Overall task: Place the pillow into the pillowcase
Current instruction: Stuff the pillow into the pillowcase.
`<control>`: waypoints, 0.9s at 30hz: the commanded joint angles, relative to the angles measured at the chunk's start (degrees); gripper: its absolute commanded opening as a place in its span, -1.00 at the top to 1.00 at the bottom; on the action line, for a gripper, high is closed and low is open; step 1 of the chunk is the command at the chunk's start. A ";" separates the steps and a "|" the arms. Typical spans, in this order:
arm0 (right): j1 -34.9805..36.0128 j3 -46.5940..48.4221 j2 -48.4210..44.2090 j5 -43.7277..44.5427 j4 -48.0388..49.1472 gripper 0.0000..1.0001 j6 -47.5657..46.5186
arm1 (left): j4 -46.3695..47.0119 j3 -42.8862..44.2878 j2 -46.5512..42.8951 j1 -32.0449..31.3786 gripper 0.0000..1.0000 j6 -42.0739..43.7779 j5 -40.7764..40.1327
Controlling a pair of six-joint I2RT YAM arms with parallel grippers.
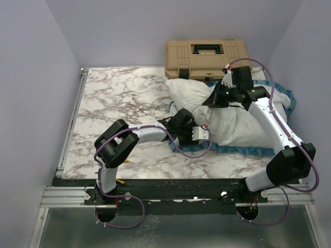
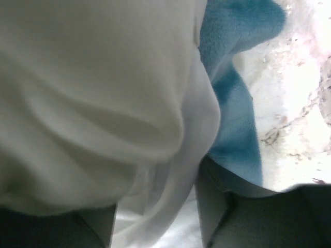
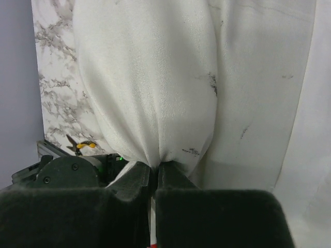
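Top external shows the pillow [image 1: 230, 126] lying over the pillowcase [image 1: 243, 150] near the far right corner of the tabletop [image 1: 119, 98]; I can't tell how much of it is inside. Left wrist: my left gripper [image 2: 155, 219] has its fingers spread, with white cloth draped loosely between them, next to the case's blue edging. Right wrist: my right gripper [image 3: 154, 173] has its fingers pinched tight on the pillow's fabric. I judge this is mid-stuffing. Next, the left needs a grip on the case's mouth.
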 commanded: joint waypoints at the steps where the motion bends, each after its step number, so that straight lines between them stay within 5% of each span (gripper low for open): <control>1: -0.88 -0.41 -1.89 1.63 -1.71 1.00 -1.00 | -10.13 6.30 5.00 -0.58 0.18 2.37 3.36; 3: -0.87 0.36 -1.66 2.58 -2.43 1.00 -1.79 | -15.13 7.94 6.08 -0.62 0.83 3.86 4.20; 4: -0.92 0.80 -1.56 2.96 -2.79 1.00 -2.23 | -16.63 7.96 5.99 -0.63 1.00 4.05 4.27; 17: 4.06 0.09 1.18 9.63 -4.86 1.00 -8.11 | -8.70 -8.94 -15.29 -2.02 1.00 -8.51 0.16; 27: 20.56 -3.52 6.31 32.52 -5.62 1.00 -9.48 | 1.84 -22.42 -33.57 -2.68 1.00 -23.58 -2.61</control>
